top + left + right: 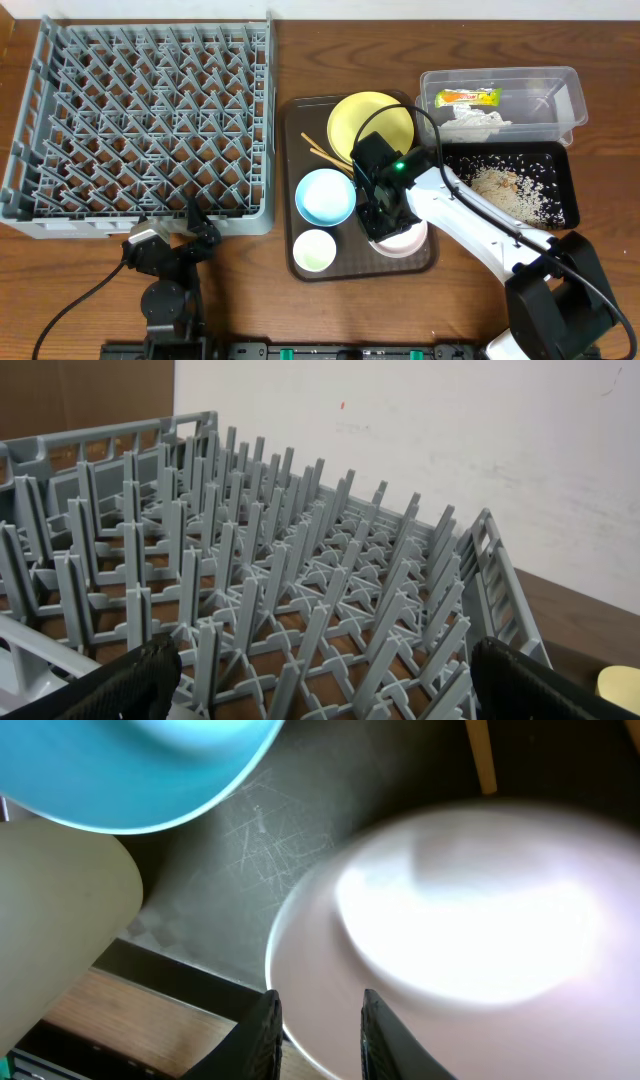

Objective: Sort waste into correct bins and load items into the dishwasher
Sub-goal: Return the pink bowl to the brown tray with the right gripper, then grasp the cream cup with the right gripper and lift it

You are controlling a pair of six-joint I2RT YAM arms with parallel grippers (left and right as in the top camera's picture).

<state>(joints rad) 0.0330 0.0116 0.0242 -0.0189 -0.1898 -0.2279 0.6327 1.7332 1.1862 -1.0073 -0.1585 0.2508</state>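
- Two arms at a wooden worktop (262, 302), overhead: the right claw (388, 228) hangs over the pale pink bowl (408, 243) on the brown serving tray (298, 120), beside the light blue bowl (325, 197), small white cup (315, 250), yellow plate (372, 118) and chopsticks (324, 152); the left claw (198, 232) sits at the grey dish rack's (140, 120) near edge.
- Left wrist: the left claw (325, 660) stands released, fingers (130, 685) spread wide before the rack's pegs.
- Right wrist: fingers (262, 1030) of the right claw (318, 996) straddle the pale pink bowl's (460, 920) rim, a narrow gap between them; whether they pinch it cannot be told.

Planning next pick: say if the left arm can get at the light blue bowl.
Probably yes: the blue bowl sits uncovered at the tray's left edge; the right gripper is beside it.
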